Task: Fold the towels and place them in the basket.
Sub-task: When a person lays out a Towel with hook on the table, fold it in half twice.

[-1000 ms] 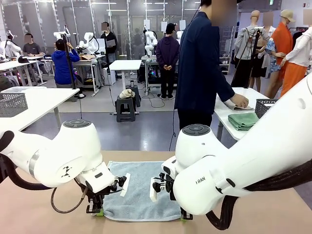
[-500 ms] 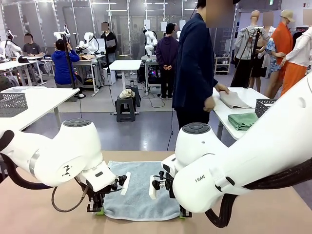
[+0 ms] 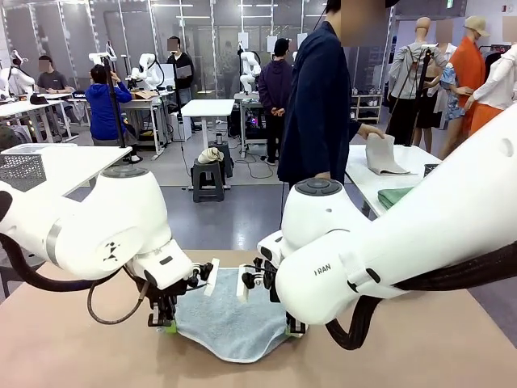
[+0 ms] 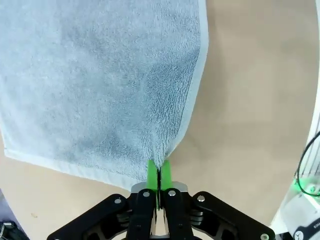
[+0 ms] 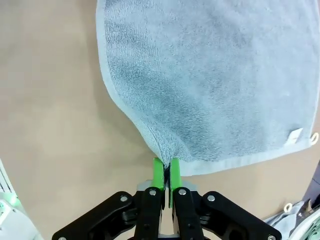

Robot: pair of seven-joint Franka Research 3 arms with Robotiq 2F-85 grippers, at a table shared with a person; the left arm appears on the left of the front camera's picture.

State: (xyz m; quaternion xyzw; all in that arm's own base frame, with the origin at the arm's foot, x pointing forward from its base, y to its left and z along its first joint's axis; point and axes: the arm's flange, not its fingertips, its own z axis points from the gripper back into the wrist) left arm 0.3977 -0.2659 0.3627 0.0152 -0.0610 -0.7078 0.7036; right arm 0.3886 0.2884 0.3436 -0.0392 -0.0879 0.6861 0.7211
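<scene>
Pinched towel [image 3: 230, 322] corners tight in left gripper [image 4: 159, 169] and right gripper [image 5: 166, 166]. Judged mid-fold. Needed next: carrying both corners level, ahead of both grippers.

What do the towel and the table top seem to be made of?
The towel looks like soft terry cloth, pale blue-grey: fuzzy looped pile, flat woven hem. The table top looks like a smooth matte tan board, perhaps laminate; no grain shows.

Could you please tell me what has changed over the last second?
Both arms rose: the left gripper and right gripper lifted the near corners of the towel off the table, so its near edge now sags between them. Behind, the person picked a beige cloth up. Both grippers stay pinched on the towel.
</scene>
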